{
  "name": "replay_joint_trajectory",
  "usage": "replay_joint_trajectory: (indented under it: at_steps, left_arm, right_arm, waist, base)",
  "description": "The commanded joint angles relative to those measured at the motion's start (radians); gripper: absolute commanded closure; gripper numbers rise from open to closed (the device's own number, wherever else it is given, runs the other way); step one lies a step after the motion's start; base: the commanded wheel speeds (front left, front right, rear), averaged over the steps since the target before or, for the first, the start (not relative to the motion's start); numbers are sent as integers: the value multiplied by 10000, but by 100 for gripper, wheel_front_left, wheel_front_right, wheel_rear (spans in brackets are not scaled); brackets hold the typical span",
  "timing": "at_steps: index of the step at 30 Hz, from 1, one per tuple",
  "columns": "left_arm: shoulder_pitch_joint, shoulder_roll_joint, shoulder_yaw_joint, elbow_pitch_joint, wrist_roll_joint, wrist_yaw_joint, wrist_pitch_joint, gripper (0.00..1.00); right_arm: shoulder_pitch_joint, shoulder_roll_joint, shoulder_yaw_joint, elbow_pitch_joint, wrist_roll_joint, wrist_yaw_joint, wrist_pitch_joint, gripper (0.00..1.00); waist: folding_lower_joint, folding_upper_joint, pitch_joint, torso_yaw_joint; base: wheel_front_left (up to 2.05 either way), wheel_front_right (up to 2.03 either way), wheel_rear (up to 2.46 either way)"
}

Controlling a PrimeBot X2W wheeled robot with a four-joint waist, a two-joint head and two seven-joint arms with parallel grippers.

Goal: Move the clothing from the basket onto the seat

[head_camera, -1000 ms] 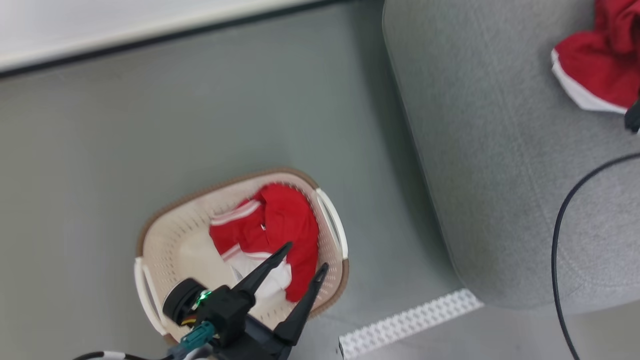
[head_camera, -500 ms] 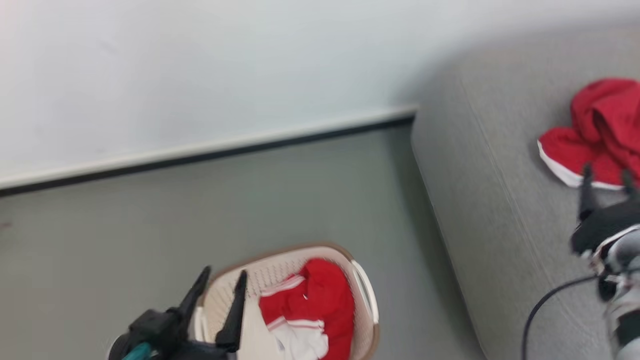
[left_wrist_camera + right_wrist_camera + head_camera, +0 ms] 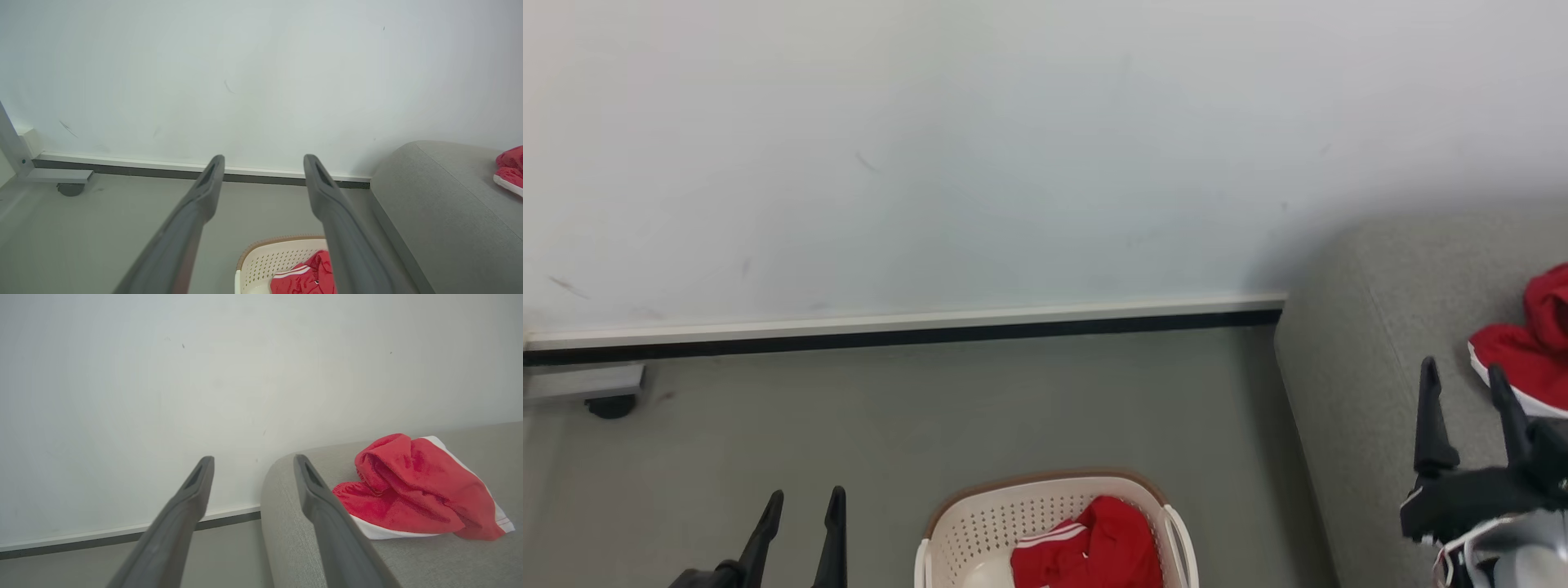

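You see left claw (image 3: 806,492) wide, empty, over floor (image 3: 1013,408), left of basket (image 3: 1045,483). Red clothing (image 3: 1094,545) lies inside basket. Your right claw (image 3: 1462,367) wide, empty, over sofa (image 3: 1356,367), near second red garment (image 3: 1523,359) lying on sofa.

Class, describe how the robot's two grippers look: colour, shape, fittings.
The left gripper has two long, slim dark grey fingers tapering to narrow tips, each with an oval slot near the tip. The right gripper matches, mounted on a black block joined to a pale silvery wrist.
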State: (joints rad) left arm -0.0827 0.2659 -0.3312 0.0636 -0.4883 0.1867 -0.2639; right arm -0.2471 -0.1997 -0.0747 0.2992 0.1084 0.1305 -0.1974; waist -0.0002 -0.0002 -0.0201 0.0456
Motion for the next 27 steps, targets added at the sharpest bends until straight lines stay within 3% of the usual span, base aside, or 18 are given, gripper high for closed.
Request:
replay_joint_trajectory:
  at_steps: [1, 6, 10, 27]
  left_arm:
    - [179, -16, 88, 38, 160, -37, -19, 0]
    - [584, -321, 807, 47, 504, -422, -19, 0]
    - [896, -493, 1224, 27, 958, -828, -19, 0]
    - [1835, -1097, 2433, 226, 2269, -2036, -19, 0]
  right_arm:
    - [274, 112, -16, -217, -145, 4, -52, 0]
    - [1651, 942, -304, -1796, -851, 4, -112, 0]
    - [2544, 1241, -61, -2520, -1041, 4, -89, 0]
    - [3874, 1281, 1507, -2632, -917, 4, -402, 0]
  waist:
    - [2, 2, -386, 391]
    - [2, 2, -420, 473]
    - [2, 2, -408, 446]
    - [2, 2, -469, 428]
  base:
    - [0, 0, 0]
    - [0, 0, 0]
    - [0, 0, 0]
    - [0, 0, 0]
